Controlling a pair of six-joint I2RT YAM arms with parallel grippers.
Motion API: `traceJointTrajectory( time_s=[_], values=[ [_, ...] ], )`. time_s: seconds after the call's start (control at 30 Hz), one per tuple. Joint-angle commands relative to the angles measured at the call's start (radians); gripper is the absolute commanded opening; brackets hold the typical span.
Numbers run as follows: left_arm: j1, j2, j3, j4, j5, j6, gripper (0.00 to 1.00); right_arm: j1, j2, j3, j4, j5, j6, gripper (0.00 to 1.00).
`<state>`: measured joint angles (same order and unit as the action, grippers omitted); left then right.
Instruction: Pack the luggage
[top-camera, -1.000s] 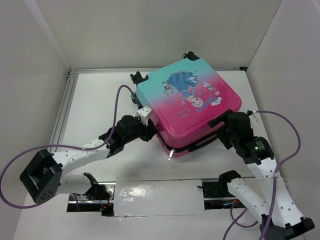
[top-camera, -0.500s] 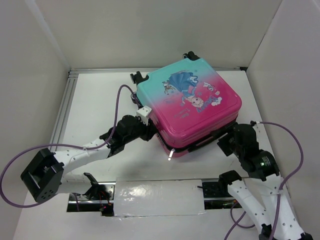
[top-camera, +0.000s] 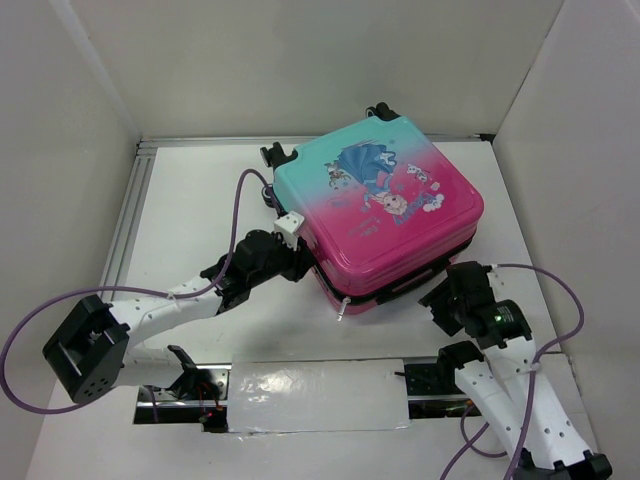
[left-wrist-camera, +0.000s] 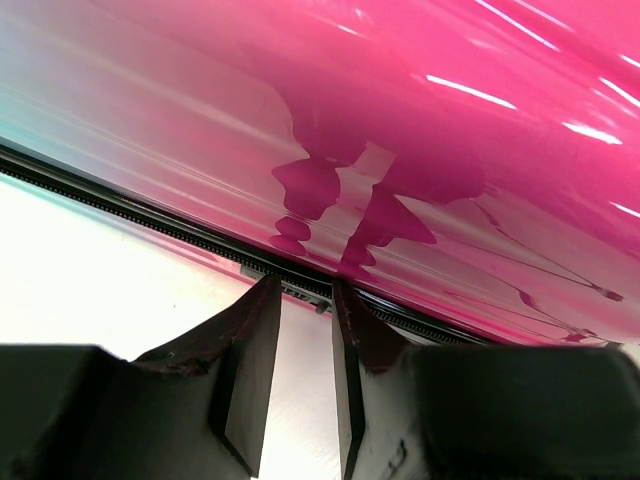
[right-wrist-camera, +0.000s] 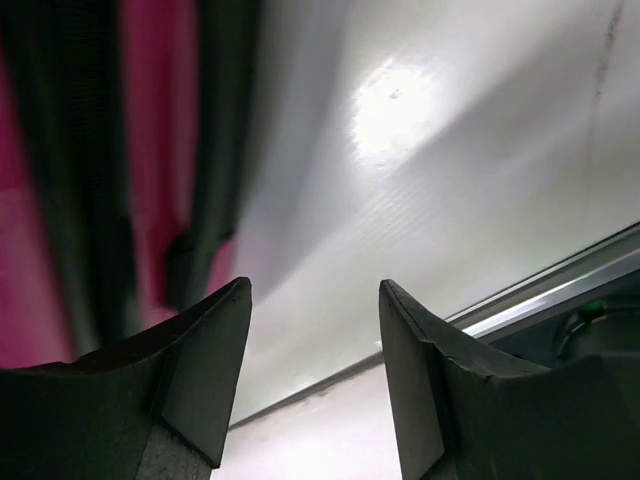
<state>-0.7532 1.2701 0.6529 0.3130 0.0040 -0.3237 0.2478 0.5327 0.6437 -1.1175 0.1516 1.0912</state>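
While the luggage (top-camera: 390, 215) lies shut and flat on the table (top-camera: 200, 190), toward the far right, we see from above the left gripper (top-camera: 297, 262) pressed to its left edge and the right gripper (top-camera: 437, 297) just beside its near right side, apart from the shell.

From the left wrist, the fingers (left-wrist-camera: 250, 360) stand narrowly apart at the zipper seam (left-wrist-camera: 150, 205), with its dark band between their tips; whether they truly pinch it we cannot tell.

From the right wrist, the fingers (right-wrist-camera: 205, 370) are parted with nothing between them; pink shell shows at the left, bare table ahead.

We judge the zipper the risk; a pull along the seam could drag the unbraced case across the table, or the tips could slip off the seam.
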Motion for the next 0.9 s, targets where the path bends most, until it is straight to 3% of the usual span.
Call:
traceJointTrajectory(
  time_s=[0.0,0.03,0.23,0.5,0.67,0.87],
  values=[
    [0.005,-0.008,0.011,0.025,-0.025,0.003,0.39,-0.007,0.013,-0.061,0.125,0.017,0.012,0.62],
    [0.005,-0.041,-0.001,0.006,-0.025,0.003,0.39,-0.007,0.032,-0.082,0.216,0.017,0.012,0.63],
    [0.005,-0.109,-0.041,-0.032,-0.025,0.003,0.39,-0.007,0.035,-0.107,0.359,0.026,0.001,0.68],
    [0.005,-0.181,-0.111,-0.041,0.03,-0.058,0.39,-0.007,0.067,-0.231,0.441,0.026,0.021,0.72],
    [-0.057,-0.241,-0.145,-0.041,0.105,-0.072,0.41,-0.007,0.089,-0.263,0.513,0.078,0.055,0.69],
    [-0.156,-0.198,-0.142,-0.014,0.197,-0.043,0.42,-0.007,0.139,-0.273,0.573,0.114,0.045,0.67]
  ],
)
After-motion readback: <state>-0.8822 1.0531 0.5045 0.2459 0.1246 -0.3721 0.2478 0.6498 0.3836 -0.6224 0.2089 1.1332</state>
